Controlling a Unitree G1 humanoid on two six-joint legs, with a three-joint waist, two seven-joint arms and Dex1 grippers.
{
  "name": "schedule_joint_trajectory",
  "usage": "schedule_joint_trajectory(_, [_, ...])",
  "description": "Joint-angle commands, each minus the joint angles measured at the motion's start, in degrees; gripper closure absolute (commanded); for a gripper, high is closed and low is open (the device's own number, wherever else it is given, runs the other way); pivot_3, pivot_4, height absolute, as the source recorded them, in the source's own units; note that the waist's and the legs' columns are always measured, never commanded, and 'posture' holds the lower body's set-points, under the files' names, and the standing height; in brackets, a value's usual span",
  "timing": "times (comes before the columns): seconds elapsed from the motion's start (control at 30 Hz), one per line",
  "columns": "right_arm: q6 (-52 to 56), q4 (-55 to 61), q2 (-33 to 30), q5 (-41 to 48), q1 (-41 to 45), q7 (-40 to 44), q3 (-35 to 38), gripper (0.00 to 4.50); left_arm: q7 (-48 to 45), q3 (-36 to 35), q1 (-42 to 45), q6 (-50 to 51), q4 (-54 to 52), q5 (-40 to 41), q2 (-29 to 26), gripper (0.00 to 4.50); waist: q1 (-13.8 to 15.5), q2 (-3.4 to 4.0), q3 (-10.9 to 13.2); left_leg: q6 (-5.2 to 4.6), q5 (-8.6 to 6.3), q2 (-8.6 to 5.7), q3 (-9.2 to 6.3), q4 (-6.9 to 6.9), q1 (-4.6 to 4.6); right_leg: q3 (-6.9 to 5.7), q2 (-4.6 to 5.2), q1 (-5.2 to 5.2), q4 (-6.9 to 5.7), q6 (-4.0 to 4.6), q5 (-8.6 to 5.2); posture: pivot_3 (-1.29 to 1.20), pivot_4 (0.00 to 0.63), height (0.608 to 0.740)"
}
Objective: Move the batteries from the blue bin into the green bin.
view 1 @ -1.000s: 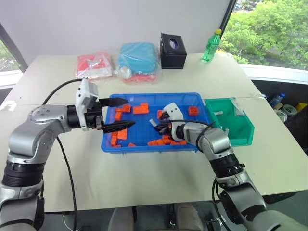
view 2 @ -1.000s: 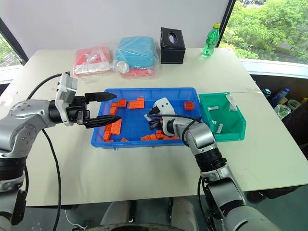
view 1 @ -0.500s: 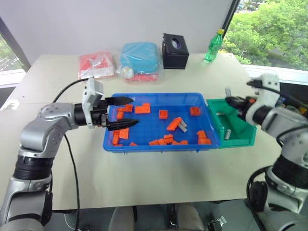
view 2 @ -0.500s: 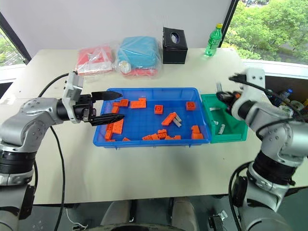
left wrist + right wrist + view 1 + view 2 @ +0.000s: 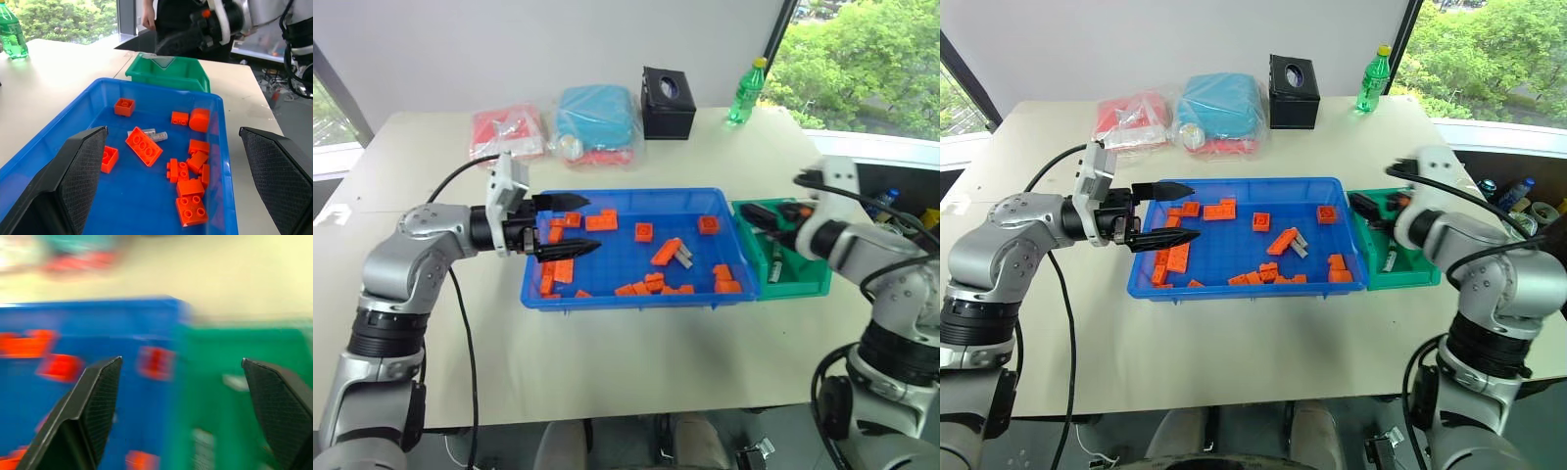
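The batteries [image 5: 148, 134] lie flat, long axes crosswise in the blue bin [image 5: 58, 142].

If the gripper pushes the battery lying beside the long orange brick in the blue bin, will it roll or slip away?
The battery is a small smooth cylinder, so it would probably roll if pushed sideways. It looks shiny, so it may slip between the fingers. The long brick lying against it might stop it on that side.
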State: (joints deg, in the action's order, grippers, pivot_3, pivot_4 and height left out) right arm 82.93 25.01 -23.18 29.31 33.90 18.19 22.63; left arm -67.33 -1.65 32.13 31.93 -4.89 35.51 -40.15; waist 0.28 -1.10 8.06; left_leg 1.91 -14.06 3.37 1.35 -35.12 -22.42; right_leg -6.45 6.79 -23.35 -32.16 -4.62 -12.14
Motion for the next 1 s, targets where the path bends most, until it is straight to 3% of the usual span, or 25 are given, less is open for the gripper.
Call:
schedule_joint_trajectory(0.03, [5.1, 0.4, 8.0, 1.7, 2.0, -2.6, 0.0, 0.49, 0.4, -2.0, -0.3, -0.7, -2.7, 0.4, -0.9, 0.0, 0.0, -0.03, 0.0, 0.0, 0.0, 0.03, -0.01, 0.0, 0.0, -0.01, -0.02, 0.01, -0.05, 0.01, 0.0, 0.0, 0.15, 0.733])
schedule_joint_trajectory(0.1, [8.6, -1.4, 15.6, 2.3, 3.3, -5.8, 5.1, 0.49, 0.7, -2.5, -1.0, -0.4, -3.8, 0.8, -1.2, 0.0, 0.2, 0.01, 0.0, 0.0, 0.0, 0.04, 0.0, -0.01, -0.04, -0.02, -0.04, -0.02, -0.06, 0.08, 0.05, 0.0, 0.15, 0.733])
schedule_joint_trajectory(0.2, [9.6, -1.5, 20.6, 6.0, 2.4, -9.2, 7.4, 0.49, 0.9, -3.4, -2.3, -0.2, -4.9, 1.1, -2.0, 0.0, 0.5, 0.16, 0.1, 0.0, 0.0, 0.03, -0.01, -0.08, -0.07, -0.02, -0.04, -0.11, -0.03, 0.27, 0.18, 0.0, 0.15, 0.733])
schedule_joint_trajectory(0.43, [9.6, -0.6, 24.7, 15.1, -3.9, -20.5, 8.0, 0.49, 2.0, -5.4, -4.5, -0.1, -6.6, 1.5, -3.3, 0.0, 0.3, 0.18, 0.1, 0.03, -0.01, 0.03, 0.02, -0.05, -0.06, -0.02, 0.0, -0.12, 0.12, 0.25, 0.15, 0.0, 0.15, 0.733])
schedule_joint_trajectory(0.67, [9.6, -3.9, 28.8, 22.5, -4.6, -32.1, 12.3, 0.49, 3.1, -6.4, -7.0, 0.5, -9.2, 2.3, -3.5, 0.0, -0.1, 0.21, 0.1, 0.02, -0.01, 0.12, 0.04, 0.0, -0.03, -0.02, -0.07, -0.13, 0.04, 0.11, 0.07, 0.0, 0.15, 0.733])
schedule_joint_trajectory(1.0, [9.6, -19.8, 29.6, 19.2, 7.1, -39.6, 22.8, 0.49, 3.7, -5.9, -5.5, -0.3, -8.2, 2.2, -3.9, 0.0, -0.1, 0.22, 0.1, 0.02, -0.01, 0.12, 0.08, -0.01, -0.04, -0.02, -0.06, -0.22, 0.11, 0.1, 0.06, 0.0, 0.15, 0.733])
